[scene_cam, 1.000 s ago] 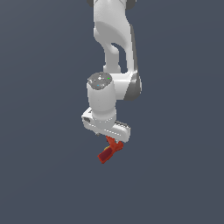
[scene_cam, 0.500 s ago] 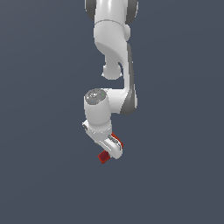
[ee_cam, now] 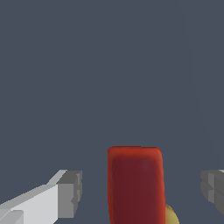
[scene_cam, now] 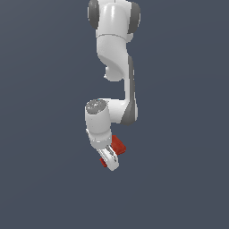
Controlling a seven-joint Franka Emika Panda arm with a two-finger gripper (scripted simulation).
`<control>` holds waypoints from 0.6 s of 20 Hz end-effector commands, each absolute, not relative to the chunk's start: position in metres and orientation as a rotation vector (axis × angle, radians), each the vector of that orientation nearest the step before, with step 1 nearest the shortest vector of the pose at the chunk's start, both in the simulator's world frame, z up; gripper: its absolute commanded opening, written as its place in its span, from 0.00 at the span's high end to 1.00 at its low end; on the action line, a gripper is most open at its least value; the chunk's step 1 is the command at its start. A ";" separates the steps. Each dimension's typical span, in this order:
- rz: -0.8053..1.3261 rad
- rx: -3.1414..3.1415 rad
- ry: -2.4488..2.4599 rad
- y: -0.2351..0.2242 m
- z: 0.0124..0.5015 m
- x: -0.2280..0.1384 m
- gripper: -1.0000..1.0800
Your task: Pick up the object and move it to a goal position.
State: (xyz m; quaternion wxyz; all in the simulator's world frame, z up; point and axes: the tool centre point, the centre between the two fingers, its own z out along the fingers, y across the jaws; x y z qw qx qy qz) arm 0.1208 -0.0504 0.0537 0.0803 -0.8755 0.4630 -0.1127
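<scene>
The red-orange object sits between the fingers of my white gripper, not yet held, below the bent arm. Only two red parts show in the exterior view: one behind the hand and a small bit by the fingertips. In the wrist view the object is a red rounded block between the two grey fingers, with a gap showing on each side of it. A small yellow patch shows beside it. The gripper is open around the object.
Only plain dark grey-blue background surrounds the arm in both views. No table, goal marker or other object shows.
The hand has sunk lower and turned, coming down over the object. The object has stayed in place, and less of it shows now.
</scene>
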 end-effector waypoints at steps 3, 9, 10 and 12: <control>-0.347 -2.584 1.432 -0.053 0.049 0.124 0.00; -0.346 -2.586 1.430 -0.052 0.046 0.124 0.00; -0.346 -2.585 1.430 -0.052 0.044 0.125 0.00; -0.346 -2.584 1.432 -0.052 0.039 0.126 0.00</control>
